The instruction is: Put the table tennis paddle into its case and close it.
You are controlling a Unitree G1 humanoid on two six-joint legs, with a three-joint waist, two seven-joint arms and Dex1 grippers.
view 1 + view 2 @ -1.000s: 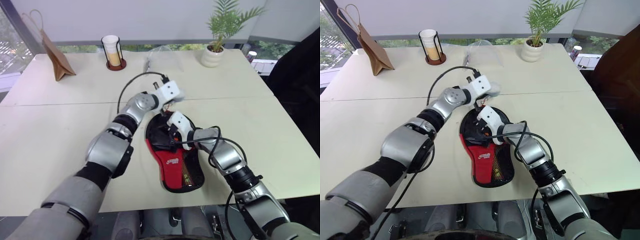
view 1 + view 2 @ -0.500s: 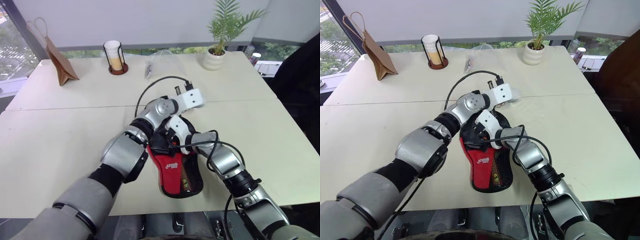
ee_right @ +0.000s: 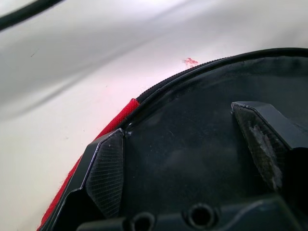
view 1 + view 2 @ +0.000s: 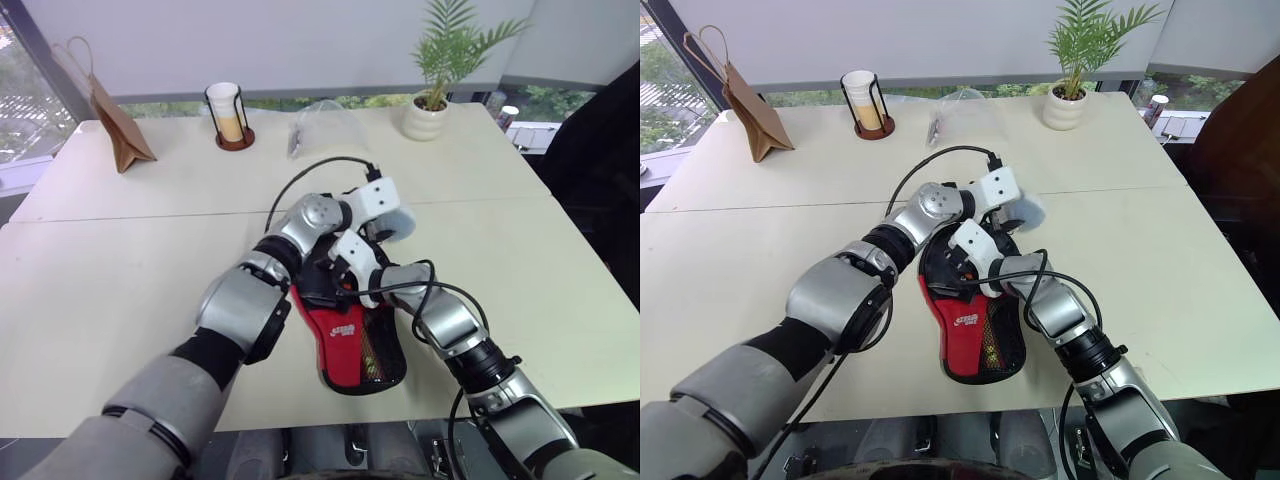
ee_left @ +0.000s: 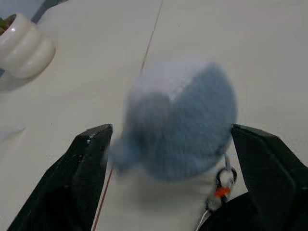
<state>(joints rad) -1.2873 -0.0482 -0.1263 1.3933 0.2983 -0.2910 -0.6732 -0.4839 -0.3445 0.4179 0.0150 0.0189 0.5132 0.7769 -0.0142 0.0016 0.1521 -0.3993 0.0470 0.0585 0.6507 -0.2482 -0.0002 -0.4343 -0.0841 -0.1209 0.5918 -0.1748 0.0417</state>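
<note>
On the table, the case lay at lower centre, round end toward the top. The zip probably wanted closing next, so the flap needed holding flat. The right gripper, fingers apart, rested on the black round end and should press there. The left gripper stood spread around a grey fuzzy ball; it would do better on the small ring below. The paddle could not be made out, presumably inside. The ball was blurred, contact unclear; the arms hid the zip's far edge.
</note>
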